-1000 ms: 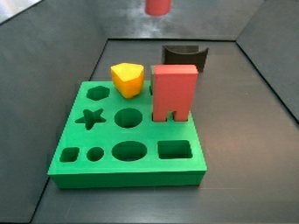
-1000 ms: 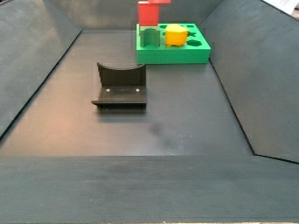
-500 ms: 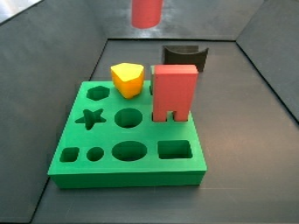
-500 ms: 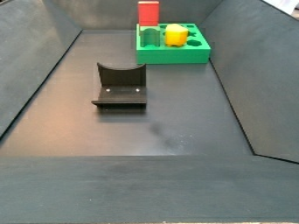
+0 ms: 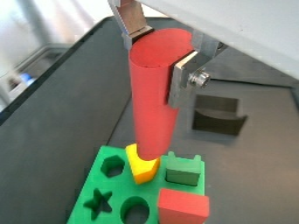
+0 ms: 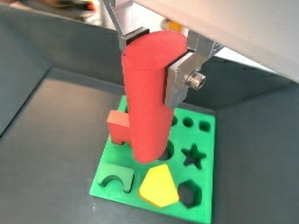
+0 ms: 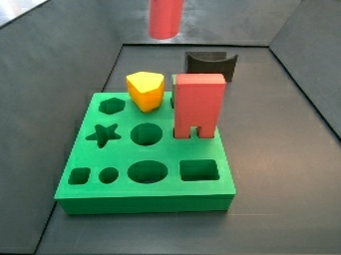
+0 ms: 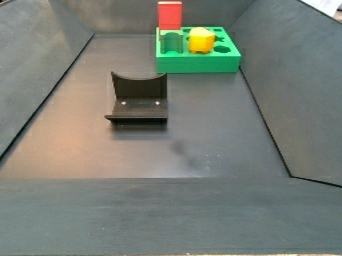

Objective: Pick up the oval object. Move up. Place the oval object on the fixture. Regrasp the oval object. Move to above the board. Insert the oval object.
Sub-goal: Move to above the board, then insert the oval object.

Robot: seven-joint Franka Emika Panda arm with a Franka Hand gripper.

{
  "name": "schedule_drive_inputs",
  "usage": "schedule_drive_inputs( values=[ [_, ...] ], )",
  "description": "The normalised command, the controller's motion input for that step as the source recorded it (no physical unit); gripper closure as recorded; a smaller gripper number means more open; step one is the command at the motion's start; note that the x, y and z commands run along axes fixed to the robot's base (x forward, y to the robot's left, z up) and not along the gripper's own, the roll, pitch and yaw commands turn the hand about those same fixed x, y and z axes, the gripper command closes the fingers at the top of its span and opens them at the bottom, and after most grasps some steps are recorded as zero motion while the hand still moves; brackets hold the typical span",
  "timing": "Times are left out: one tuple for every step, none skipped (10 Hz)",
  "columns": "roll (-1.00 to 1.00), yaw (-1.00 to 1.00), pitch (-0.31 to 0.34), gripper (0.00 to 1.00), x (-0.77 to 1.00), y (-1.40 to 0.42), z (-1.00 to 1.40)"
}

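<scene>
The oval object (image 5: 155, 105) is a long red peg, hanging upright with my gripper (image 5: 160, 54) shut on its upper end. Both wrist views show the silver fingers (image 6: 181, 74) clamping the oval object (image 6: 149, 101) from two sides. Its lower end hangs high above the green board (image 5: 111, 166), over the area beside the yellow peg (image 5: 142, 164). In a side view only the lower end of the oval object (image 7: 164, 17) shows, above the board (image 7: 173, 154); the gripper itself is out of that frame. The black fixture (image 7: 210, 64) (image 8: 136, 97) stands bare beyond the board.
A wide red arch block (image 7: 200, 105) (image 6: 117, 125) and the yellow peg (image 7: 146, 90) (image 6: 159, 185) stand in the board. Star, hexagon, round and square holes are open. Dark sloping walls enclose the floor (image 8: 174, 150).
In the side view the peg's lower end has shifted left and come slightly lower over the board. Board, blocks and fixture have not moved.
</scene>
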Motion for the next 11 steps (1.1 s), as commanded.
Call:
schedule_drive_inputs(
  values=[
    [-0.14,1.00,-0.103,1.00,0.00,-0.01,0.00],
    [-0.13,1.00,-0.120,1.00,-0.01,0.00,-0.01],
    [-0.12,1.00,-0.145,1.00,-0.02,0.01,-0.01],
    [-0.12,0.98,-0.176,1.00,-0.03,0.01,0.00],
    [-0.08,0.71,-0.159,1.00,-0.04,0.01,0.00],
    [-0.05,0.39,-0.128,1.00,-0.04,0.01,0.00],
    [-0.04,0.28,-0.111,1.00,-0.04,0.01,0.00],
    [0.00,0.00,-0.007,1.00,0.00,-0.02,-0.01],
    [-0.01,0.06,-0.096,1.00,-0.05,-0.23,0.00],
    [0.00,0.00,-0.116,1.00,-0.11,-0.36,-0.04],
    [-0.03,-0.07,-0.183,1.00,-0.10,-0.42,0.00]
  ],
)
